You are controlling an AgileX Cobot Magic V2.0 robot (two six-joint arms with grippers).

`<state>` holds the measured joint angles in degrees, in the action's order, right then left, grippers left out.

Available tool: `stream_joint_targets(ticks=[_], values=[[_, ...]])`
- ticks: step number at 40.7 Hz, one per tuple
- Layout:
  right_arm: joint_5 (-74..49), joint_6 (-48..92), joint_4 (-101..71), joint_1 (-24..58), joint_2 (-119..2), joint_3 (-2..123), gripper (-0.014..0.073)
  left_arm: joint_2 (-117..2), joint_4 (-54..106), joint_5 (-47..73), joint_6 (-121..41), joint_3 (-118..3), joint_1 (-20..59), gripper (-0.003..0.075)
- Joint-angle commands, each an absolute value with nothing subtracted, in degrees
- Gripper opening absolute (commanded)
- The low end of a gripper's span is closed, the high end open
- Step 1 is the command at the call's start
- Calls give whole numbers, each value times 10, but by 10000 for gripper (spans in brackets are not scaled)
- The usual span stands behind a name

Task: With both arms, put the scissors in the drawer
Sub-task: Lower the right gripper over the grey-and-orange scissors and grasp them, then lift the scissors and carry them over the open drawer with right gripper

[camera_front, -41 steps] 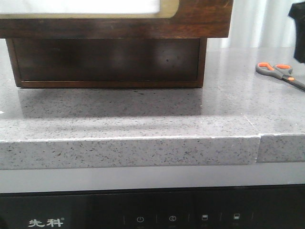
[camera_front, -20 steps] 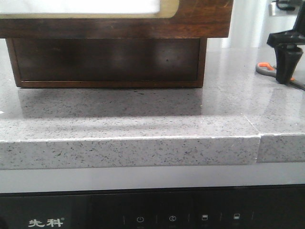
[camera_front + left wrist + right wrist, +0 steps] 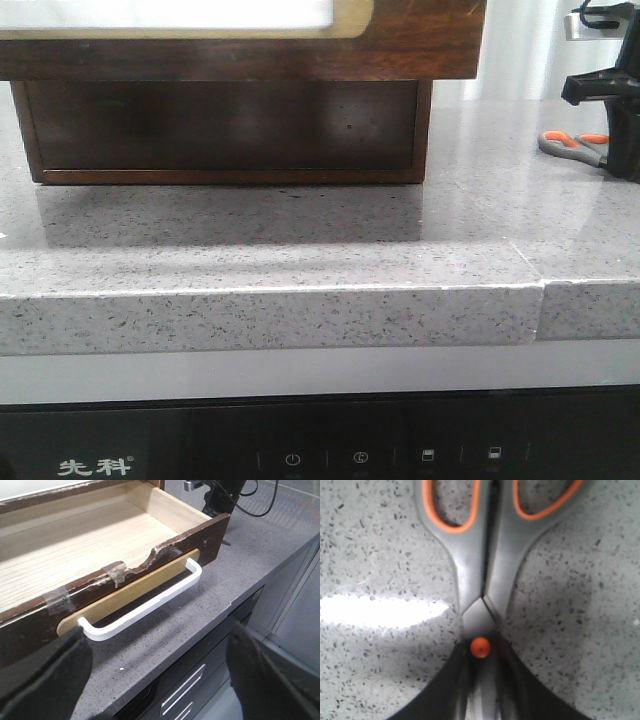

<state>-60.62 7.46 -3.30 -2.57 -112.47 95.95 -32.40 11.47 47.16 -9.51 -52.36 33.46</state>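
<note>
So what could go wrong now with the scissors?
The right gripper straddles the scissors at the blades just below the orange pivot, a slim spot, so they might slip or swing when lifted. The open drawer has a chipped front edge that the scissors could catch on going in.
</note>
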Motion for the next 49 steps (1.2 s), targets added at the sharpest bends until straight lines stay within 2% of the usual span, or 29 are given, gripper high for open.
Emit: stream_joint_targets(ticks=[1, 9, 25, 35, 43, 49], values=[[-610, 81, -44, -26, -1094, 976, 57, -328, 127, 427, -88, -543, 338, 545], [-621, 81, -46, -26, -1053, 976, 57, -328, 127, 427, -88, -543, 338, 545], [-604, 82, -55, -26, -874, 976, 57, -328, 127, 424, -88, -543, 338, 545], [-621, 157, -168, -25, -799, 1005, 57, -328, 126, 424, -88, -543, 338, 545], [-649, 209, -219, 21, -796, 1071, 57, -328, 126, 424, -88, -543, 338, 545], [-640, 241, -220, 105, -796, 1092, 59, -328, 126, 424, -88, -543, 338, 545]])
